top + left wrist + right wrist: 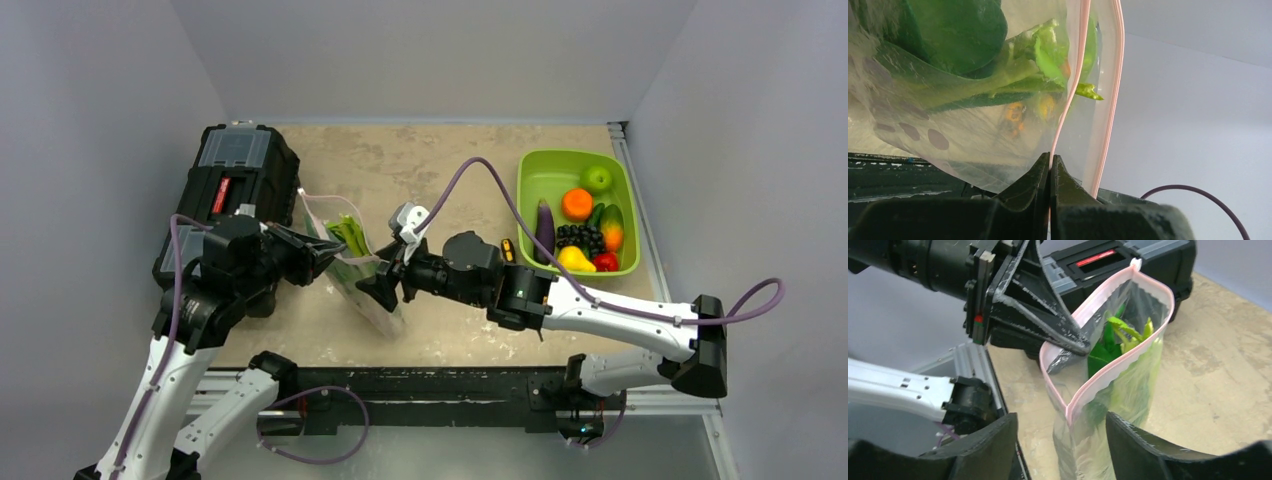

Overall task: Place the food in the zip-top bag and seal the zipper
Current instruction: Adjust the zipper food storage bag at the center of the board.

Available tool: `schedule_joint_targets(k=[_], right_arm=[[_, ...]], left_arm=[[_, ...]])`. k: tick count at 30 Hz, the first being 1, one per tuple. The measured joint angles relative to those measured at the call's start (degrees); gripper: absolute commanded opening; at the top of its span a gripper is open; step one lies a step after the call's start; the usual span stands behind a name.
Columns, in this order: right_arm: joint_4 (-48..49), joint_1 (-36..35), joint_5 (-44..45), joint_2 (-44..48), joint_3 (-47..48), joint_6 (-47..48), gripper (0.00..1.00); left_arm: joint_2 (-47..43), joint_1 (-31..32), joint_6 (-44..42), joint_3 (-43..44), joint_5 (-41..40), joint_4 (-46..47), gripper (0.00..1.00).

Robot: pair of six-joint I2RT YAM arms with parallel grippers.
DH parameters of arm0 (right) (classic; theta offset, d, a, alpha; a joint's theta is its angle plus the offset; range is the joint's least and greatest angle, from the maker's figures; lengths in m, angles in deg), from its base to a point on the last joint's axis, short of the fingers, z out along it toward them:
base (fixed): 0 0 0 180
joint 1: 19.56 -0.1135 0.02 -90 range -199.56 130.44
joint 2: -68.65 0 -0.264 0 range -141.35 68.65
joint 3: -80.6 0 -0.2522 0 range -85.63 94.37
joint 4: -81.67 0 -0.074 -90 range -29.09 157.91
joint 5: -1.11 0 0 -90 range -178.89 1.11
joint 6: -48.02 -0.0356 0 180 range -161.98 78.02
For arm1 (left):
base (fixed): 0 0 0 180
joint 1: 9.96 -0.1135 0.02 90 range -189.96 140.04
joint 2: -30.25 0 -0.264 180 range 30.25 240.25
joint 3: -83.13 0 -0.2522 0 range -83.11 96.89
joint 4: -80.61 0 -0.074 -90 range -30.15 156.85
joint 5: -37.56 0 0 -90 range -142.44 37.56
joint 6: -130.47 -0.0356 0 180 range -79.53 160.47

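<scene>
left tool (1050,159) pinches the pale-pink zipper strip (1070,95), keeping the clear floppy plastic bag (386,313) upright mid-frame, leafy green vegetables (1113,335) inside; right tool (1060,425) gapes wide, straddling the unsealed corner.

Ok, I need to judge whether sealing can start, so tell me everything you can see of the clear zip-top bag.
The clear floppy plastic zip-top bag stands upright on the beige table, beside the black toolbox. Its pale-pink zipper strip gapes open, the two sides apart. Leafy green vegetables sit inside, tips near the mouth. The left pincer is shut on one side of the strip; the open right pincer straddles the corner of the bag's mouth, contact unclear.
</scene>
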Motion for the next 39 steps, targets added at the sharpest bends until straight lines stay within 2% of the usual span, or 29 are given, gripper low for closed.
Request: schedule_joint_targets(k=[3, 5, 7, 9, 11, 15, 16, 18, 21, 22, 23, 27, 31, 35, 39], right_arm=[[1.51, -1.20, 4.00, -0.37, 0.00, 1.16, 0.51], [2.38, -1.18, 6.71, -0.83, -0.04, 2.14, 0.38], [4.00, -1.11, 8.90, -0.85, -0.59, 3.26, 0.17], [5.81, -1.14, 9.97, -0.85, -1.14, 4.50, 0.00], [7.10, -1.20, 10.45, -0.85, -1.53, 5.81, 0.00], [9.66, -1.09, 10.29, -0.79, -2.21, 10.08, 0.00], [10.80, -0.98, 10.14, -0.57, -3.02, 11.39, 0.00], [12.74, -0.33, 9.03, 0.33, -5.35, 13.57, 0.00], [13.99, 2.89, 4.57, 2.93, -8.72, 14.86, 0.00], [14.23, 4.28, 3.52, 3.74, -9.33, 14.88, 0.00], [14.75, 6.38, 1.33, 4.74, -10.12, 14.84, 0.00], [15.78, 12.74, -5.51, 7.74, -12.87, 14.82, 0.00], [16.20, 16.35, -12.33, 8.74, -13.90, 14.78, 0.00], [16.31, 18.38, -17.16, 9.16, -13.92, 14.64, 0.00], [15.89, 19.26, -20.00, 9.57, -13.92, 14.62, 0.00]], left_arm=[[-0.17, 0.00, 0.00, 0.31, -0.02, -0.50, 0.00], [-0.37, 0.00, -0.02, 0.50, -0.17, -1.07, 0.00], [-0.74, 0.00, -0.09, 0.83, -0.61, -1.68, 0.00], [-1.01, 0.00, -0.33, 1.22, -1.09, -1.97, 0.08], [-1.22, 0.00, -1.14, 1.64, -1.44, -2.05, 0.23], [-1.73, 0.00, -4.79, 2.89, -2.91, -1.92, 0.62], [-1.90, 0.00, -6.58, 3.30, -3.45, -1.84, 0.68], [-2.54, 0.00, -12.68, 4.50, -5.90, -1.42, 0.75], [-3.69, 0.00, -24.59, 6.32, -8.90, -0.76, 0.77], [-4.24, 0.00, -31.52, 7.19, -9.68, -0.37, 0.78], [-4.42, 0.00, -33.18, 7.39, -9.86, -0.28, 0.78], [-5.64, 0.00, -51.60, 8.04, -10.12, 0.07, 0.83], [-6.73, 0.00, -64.50, 5.25, -10.32, 2.54, 0.88], [-7.82, -0.13, -70.55, -4.02, -8.50, 8.26, 0.88], [-3.96, -2.58, -71.12, -8.85, -2.08, 14.62, 0.88]])
